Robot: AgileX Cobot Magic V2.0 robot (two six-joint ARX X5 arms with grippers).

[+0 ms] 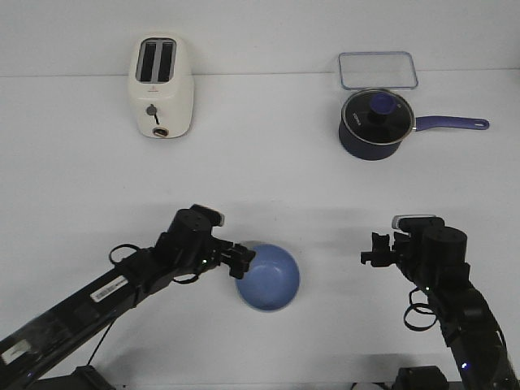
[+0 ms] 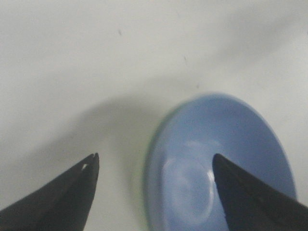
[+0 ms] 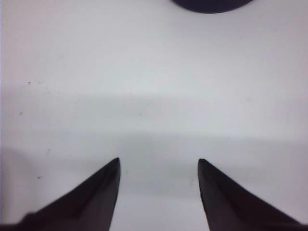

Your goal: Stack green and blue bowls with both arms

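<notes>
The blue bowl (image 1: 268, 278) sits on the white tabletop (image 1: 260, 179) near its front edge, roughly midway between the two arms. A thin sliver of pale green shows along its left rim in the left wrist view, so the green bowl (image 2: 146, 168) appears to be nested underneath it, though little more than that edge can be seen. The left gripper (image 1: 240, 259) is right at the bowl's left rim, its jaws spread apart; from the wrist camera one finger sits over the inside of the bowl and the other outside over bare tabletop, straddling the rim without closing on it. The right gripper (image 1: 371, 257) hangs well to the right of the bowls, jaws also apart with nothing between them. At the back stand a cream toaster (image 1: 163, 87), a clear plastic lid (image 1: 378, 70) and a dark navy saucepan (image 1: 374, 123) with a glass lid.
</notes>
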